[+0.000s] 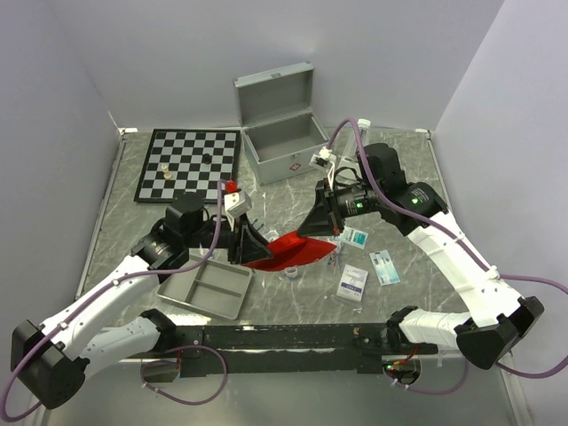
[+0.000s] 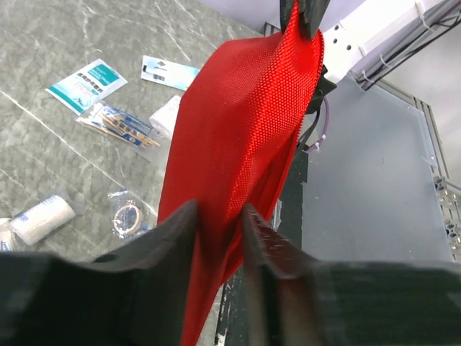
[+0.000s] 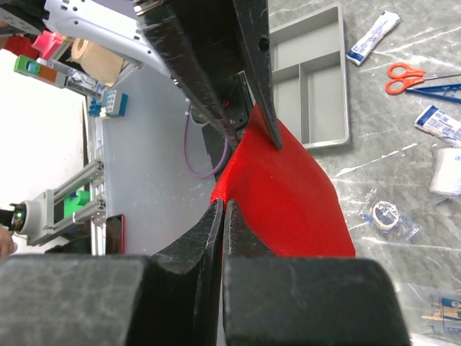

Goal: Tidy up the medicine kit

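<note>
The medicine kit (image 1: pixel 282 133) is a silver case standing open at the back of the table, lid up. A flat red pouch (image 1: pixel 297 253) hangs stretched between my two grippers, well above the table in front of the case. My left gripper (image 1: pixel 250 247) is closing on the pouch's left end; in the left wrist view the red fabric (image 2: pixel 238 130) runs between my fingers (image 2: pixel 220 216). My right gripper (image 1: pixel 311 229) is shut on the right end; in the right wrist view its jaws (image 3: pixel 224 210) pinch the pouch's edge (image 3: pixel 295 194).
A grey three-compartment tray (image 1: pixel 206 288) lies at the front left, a chessboard (image 1: pixel 188 164) at the back left. A teal packet (image 1: pixel 355 235), a white box (image 1: pixel 352 282), a card (image 1: pixel 384 266) and a tape roll (image 1: pixel 290 271) lie around the pouch. Orange scissors (image 3: pixel 403 72) show in the right wrist view.
</note>
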Tool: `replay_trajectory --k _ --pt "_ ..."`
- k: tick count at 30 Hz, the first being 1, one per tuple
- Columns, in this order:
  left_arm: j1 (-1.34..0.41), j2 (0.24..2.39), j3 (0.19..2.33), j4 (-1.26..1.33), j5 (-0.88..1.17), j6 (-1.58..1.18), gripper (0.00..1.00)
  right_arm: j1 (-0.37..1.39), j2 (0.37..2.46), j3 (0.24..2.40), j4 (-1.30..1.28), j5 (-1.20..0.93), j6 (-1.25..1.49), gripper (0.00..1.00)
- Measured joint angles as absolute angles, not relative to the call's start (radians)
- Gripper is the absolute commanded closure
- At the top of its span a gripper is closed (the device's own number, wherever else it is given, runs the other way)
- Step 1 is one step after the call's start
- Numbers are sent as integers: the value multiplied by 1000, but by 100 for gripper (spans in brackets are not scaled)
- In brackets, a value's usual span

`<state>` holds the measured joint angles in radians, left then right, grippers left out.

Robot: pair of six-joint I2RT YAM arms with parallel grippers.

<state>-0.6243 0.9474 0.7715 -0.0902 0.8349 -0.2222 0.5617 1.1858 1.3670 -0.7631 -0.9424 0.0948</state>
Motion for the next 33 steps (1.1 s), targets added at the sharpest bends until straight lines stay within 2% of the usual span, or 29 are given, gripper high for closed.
replay_trajectory --k 6,8,11,12,14,20,26,30,33 --pt "-637 977 772 -91 850 -218 99 566 1186 1366 -764 -949 94 100" --pt "-642 980 772 -91 852 -217 99 567 1186 1366 -764 -948 93 99" --pt "-644 979 772 -90 850 -220 99 567 1186 1367 -764 -938 97 40" --pt "-644 979 772 -94 847 -223 99 567 1186 1367 -762 -927 104 15" --pt "-644 979 772 -98 830 -228 99 567 1186 1367 -755 -904 115 0" --pt "-645 922 769 -113 649 -296 99 567 1185 1365 -709 -711 149 0" --pt "-645 869 785 -182 348 -368 99 567 1161 1309 -633 -354 255 0" --pt "-645 904 840 -297 120 -434 99 567 1154 1203 -556 -88 347 0" --pt "-645 904 855 -368 -28 -491 99 567 1157 1110 -521 31 388 0"
